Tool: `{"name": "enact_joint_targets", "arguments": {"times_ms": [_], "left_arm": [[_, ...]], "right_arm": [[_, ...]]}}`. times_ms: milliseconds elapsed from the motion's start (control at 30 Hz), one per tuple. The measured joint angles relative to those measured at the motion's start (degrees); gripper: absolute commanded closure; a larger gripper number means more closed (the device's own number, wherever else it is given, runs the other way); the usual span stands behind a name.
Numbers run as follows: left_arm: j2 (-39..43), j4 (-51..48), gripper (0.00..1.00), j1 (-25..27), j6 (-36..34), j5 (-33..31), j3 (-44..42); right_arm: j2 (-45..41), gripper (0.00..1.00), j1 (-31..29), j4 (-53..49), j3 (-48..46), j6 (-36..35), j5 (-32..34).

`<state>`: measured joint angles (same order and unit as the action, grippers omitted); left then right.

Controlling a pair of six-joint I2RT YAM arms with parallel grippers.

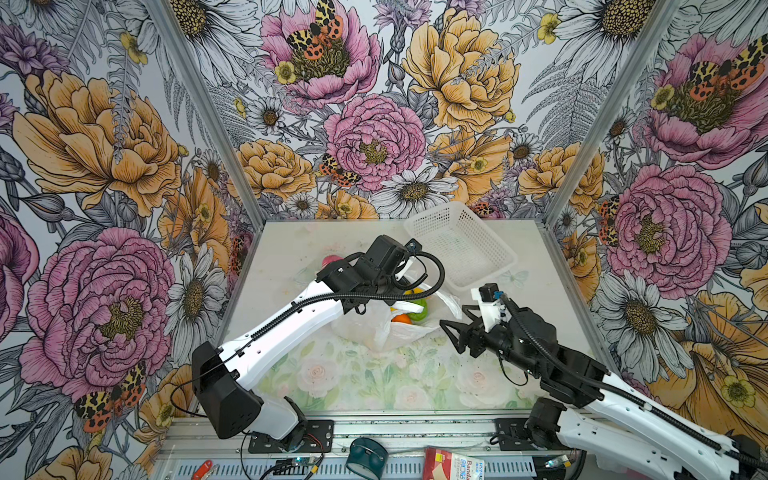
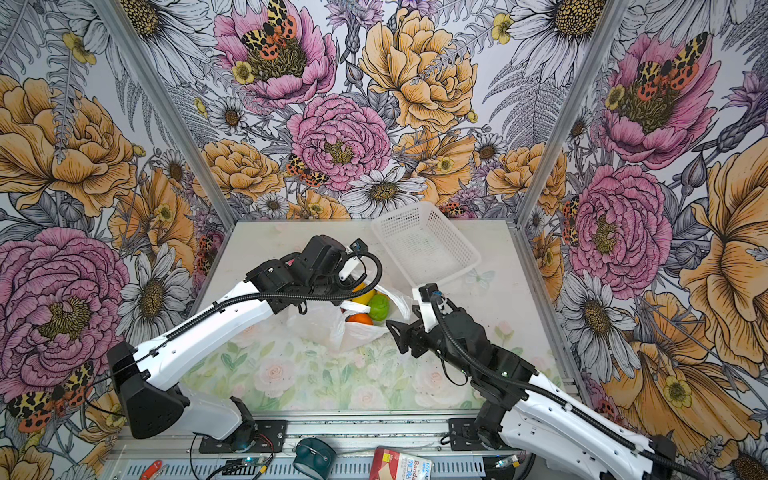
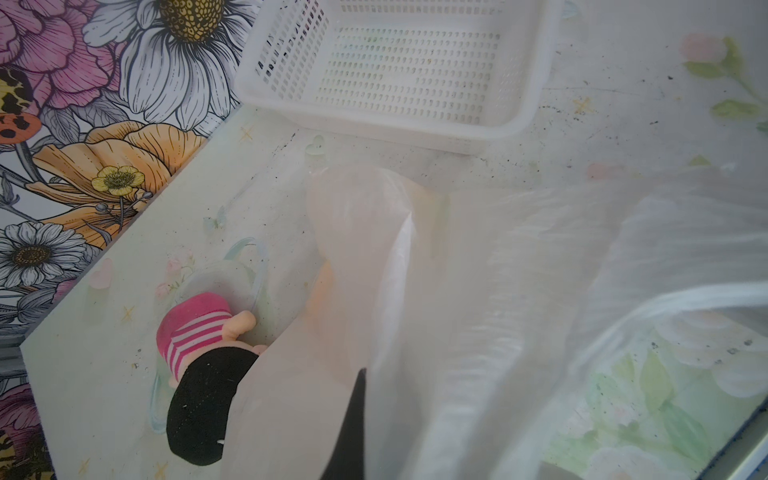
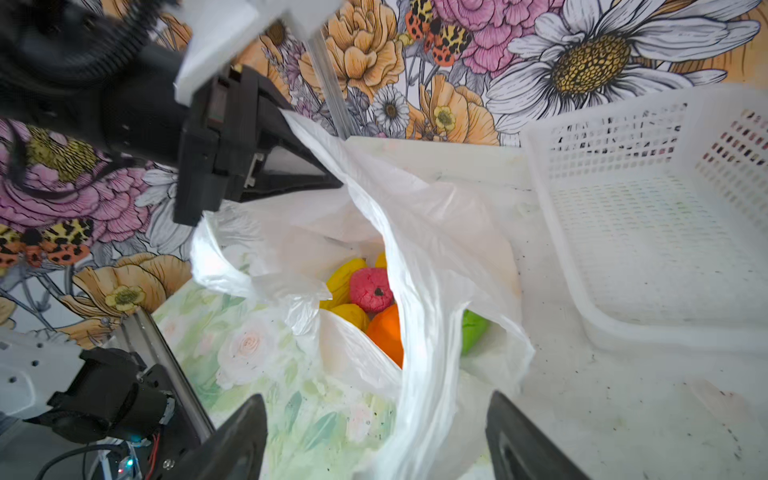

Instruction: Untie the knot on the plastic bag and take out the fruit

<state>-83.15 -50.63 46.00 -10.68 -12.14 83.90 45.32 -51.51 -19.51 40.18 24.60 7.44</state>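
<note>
The plastic bag [image 1: 395, 328] lies mid-table with its mouth gaping; no tied knot shows in any view. The fruit sits inside: a green one [image 1: 419, 309], an orange one [image 1: 401, 319], a pink-red one [image 4: 371, 289] and yellow ones [image 4: 345, 276]. My left gripper [image 4: 328, 183] is shut on the bag's far edge and holds it up; in the left wrist view the film hides all but one black finger [image 3: 353, 415]. My right gripper [image 1: 451, 328] stands open at the bag's near right side. A loose white handle strip [image 4: 419, 395] runs between its fingers without being pinched.
A white perforated basket [image 1: 486, 274] stands at the back right, close behind the bag. A pink-and-white striped doll [image 3: 195, 332] with a black part lies left of the bag, near the back wall. Flowered walls close three sides. A teal tool [image 1: 365, 455] and a red box [image 1: 446, 463] lie on the front rail.
</note>
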Motion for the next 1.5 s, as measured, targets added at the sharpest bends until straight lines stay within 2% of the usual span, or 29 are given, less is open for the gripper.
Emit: {"name": "enact_joint_targets", "arguments": {"times_ms": [67,100,133,167,200,267,400,500,533,567,667,700,733,833,867,900,967,1033,1100,1167,1267,1333,1433,1500], "left_arm": [[0.0,0.0,0.91,0.0,0.0,0.0,0.0],[0.0,0.0,0.82,0.0,0.0,0.0,0.0],[0.0,-0.1,0.69,0.0,0.2,-0.1,0.0],[0.0,-0.1,0.56,0.0,0.2,-0.3,0.0],[0.0,-0.1,0.48,0.0,0.0,-0.7,0.0],[-0.1,-0.1,0.39,0.0,0.2,-2.5,0.0],[-2.0,-0.1,0.27,0.3,0.3,-7.7,0.0],[-4.1,-0.4,0.26,0.3,0.2,-10.6,0.0],[-4.6,-0.5,0.29,0.3,0.2,-11.3,0.0],[-5.0,-0.6,0.38,0.3,0.2,-11.7,0.0],[-5.6,-0.6,0.86,0.5,0.2,-12.1,0.0],[-5.9,-0.7,0.97,0.5,0.2,-12.2,0.3],[-6.4,-1.2,1.0,0.5,0.2,-12.3,0.9],[-9.5,-2.7,1.0,-0.2,0.0,-12.9,5.0],[-11.3,-3.7,1.0,-0.7,0.0,-13.0,7.7],[-13.5,-4.7,1.0,-1.4,-0.1,-13.1,11.5],[-17.6,-5.6,1.0,-3.1,-0.2,-13.2,18.8],[-20.5,-6.5,1.0,-5.7,-0.2,-13.6,25.3],[-23.3,-8.0,1.0,-8.5,-0.3,-14.1,32.3],[-25.7,-9.3,1.0,-10.5,-0.3,-14.8,38.5],[-28.1,-11.3,1.0,-11.5,-0.3,-16.3,45.9],[-28.0,-12.1,1.0,-11.0,-0.1,-17.0,47.3],[-25.9,-12.7,1.0,-9.4,0.7,-17.0,45.5],[-23.0,-12.5,1.0,-8.1,1.7,-15.8,40.7]], "right_arm": [[5.8,0.8,0.0,0.0,1.2,0.4,2.5],[8.4,0.94,0.0,-0.1,1.4,0.6,3.8],[9.9,1.0,0.0,-0.2,1.5,0.9,4.9],[11.0,1.0,0.0,-0.7,1.5,1.2,6.2],[11.3,1.0,0.0,-1.3,1.5,1.6,7.4],[10.4,1.0,0.1,-1.6,1.5,2.0,9.4],[4.3,1.0,1.9,-1.7,0.6,2.4,12.5],[0.1,1.0,5.3,-1.8,-0.9,2.5,13.4],[-0.5,1.0,6.5,-1.9,-1.2,2.5,13.3],[-1.0,1.0,8.2,-2.0,-1.7,2.5,13.2],[-1.2,1.0,10.4,-2.2,-2.5,2.4,11.5],[-1.2,1.0,10.6,-2.3,-2.5,2.3,10.7],[-1.2,1.0,10.6,-2.3,-2.5,2.3,10.0],[-1.4,1.0,10.5,-2.0,-2.5,2.3,7.7],[-1.5,0.96,10.6,-1.8,-2.5,2.3,7.0],[-1.8,0.87,10.6,-1.4,-2.5,2.3,6.1],[-2.4,0.62,10.6,-0.8,-2.5,2.7,5.2],[-3.3,0.43,10.6,-0.9,-2.6,2.9,4.8],[-3.9,0.3,10.6,-0.9,-2.7,2.9,4.4],[-4.0,0.24,10.6,-0.9,-2.7,3.1,4.0],[-4.1,0.2,10.6,-0.9,-2.7,2.9,3.1],[-4.4,0.2,10.6,-0.9,-2.7,2.8,2.4],[-5.9,0.3,10.6,-0.9,-2.8,2.2,0.6],[-7.6,0.42,10.6,-0.9,-2.8,1.7,-1.4]]}}
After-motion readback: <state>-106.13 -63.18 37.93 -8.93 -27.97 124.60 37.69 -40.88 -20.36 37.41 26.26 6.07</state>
